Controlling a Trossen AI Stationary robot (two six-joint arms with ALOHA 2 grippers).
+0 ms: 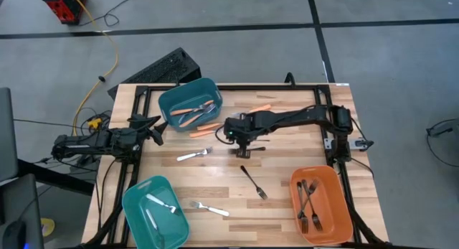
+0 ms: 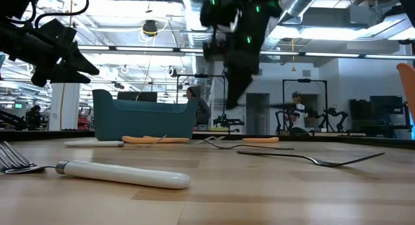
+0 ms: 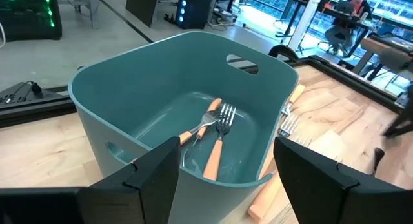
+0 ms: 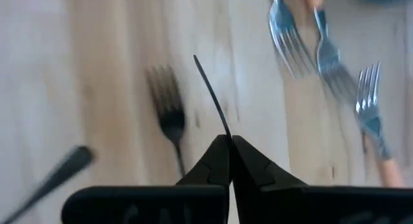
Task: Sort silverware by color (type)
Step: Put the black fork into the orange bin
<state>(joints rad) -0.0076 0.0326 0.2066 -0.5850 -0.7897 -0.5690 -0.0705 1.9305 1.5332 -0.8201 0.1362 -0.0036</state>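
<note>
Pinching a thin black fork [image 4: 211, 98] between its clenched fingers, the right pincer [image 1: 244, 143] is seen over the middle of the tabletop [image 1: 287, 170], with the fork's handle projecting forward past the fingertips in the right wrist view. A second black fork [image 1: 254, 183] is seen lying flat on the wood nearer the front edge, well apart from the pincer. Orange-handled forks [image 1: 192, 111] are collected in the far teal bin [image 1: 188, 97], and more orange-handled ones [image 1: 209, 127] are left on the wood just beside it. Black forks [image 1: 310, 202] are held in the orange bin [image 1: 321, 206] at the front right, and two white forks are lodged in the near teal bin [image 1: 154, 213]. Two further white forks [image 1: 193, 155] are left on the bare wood. The left pincer [image 1: 153, 129] is held released beside the far teal bin, its fingers spread wide.
</note>
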